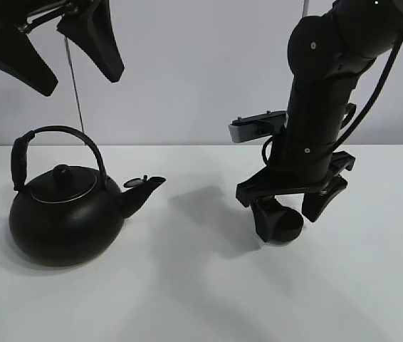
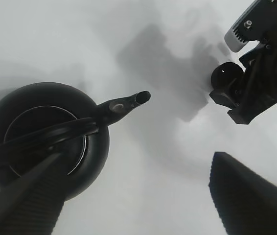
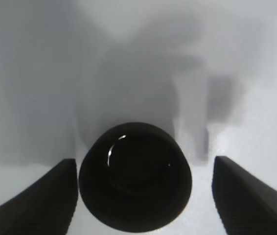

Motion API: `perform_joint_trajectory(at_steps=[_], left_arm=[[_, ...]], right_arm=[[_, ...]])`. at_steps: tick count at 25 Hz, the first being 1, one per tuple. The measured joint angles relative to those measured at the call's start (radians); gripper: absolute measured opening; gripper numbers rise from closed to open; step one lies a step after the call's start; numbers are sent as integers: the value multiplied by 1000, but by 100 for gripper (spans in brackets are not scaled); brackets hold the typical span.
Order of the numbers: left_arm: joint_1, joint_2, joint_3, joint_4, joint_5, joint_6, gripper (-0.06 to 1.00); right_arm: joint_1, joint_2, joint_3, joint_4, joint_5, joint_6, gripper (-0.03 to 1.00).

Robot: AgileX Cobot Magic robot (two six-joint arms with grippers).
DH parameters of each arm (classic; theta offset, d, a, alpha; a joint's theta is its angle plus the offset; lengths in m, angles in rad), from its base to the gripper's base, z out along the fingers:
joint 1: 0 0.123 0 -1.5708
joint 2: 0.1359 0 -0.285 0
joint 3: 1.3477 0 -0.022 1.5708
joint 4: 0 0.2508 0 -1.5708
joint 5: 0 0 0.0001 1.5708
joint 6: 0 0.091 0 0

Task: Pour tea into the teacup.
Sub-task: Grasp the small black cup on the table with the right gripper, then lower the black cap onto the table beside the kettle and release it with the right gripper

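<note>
Right tool (image 1: pixel 289 222) spread wide, teacup (image 1: pixel 285 228) sits between its jaws

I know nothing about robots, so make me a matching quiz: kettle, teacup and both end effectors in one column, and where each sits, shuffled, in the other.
Things:
1. kettle
2. teacup
3. left end effector
4. right end effector

Places:
A. held high above the kettle, open
B. down low, open around the teacup
C. standing on the table, left side
D. between two dark fingers, right side

Pairs: 1-C, 2-D, 3-A, 4-B
</note>
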Motion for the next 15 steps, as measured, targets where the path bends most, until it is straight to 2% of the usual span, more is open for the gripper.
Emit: perform_joint_trajectory(at_steps=[5, 9, 15], left_arm=[[0, 0, 0, 0, 0, 0, 58], [0, 0, 0, 0, -1, 0, 58], [0, 0, 0, 0, -2, 0, 58]], right_arm=[[0, 16, 0, -1, -12, 17, 39], [0, 17, -1, 3, -13, 18, 39], [0, -33, -11, 77, -14, 17, 39]])
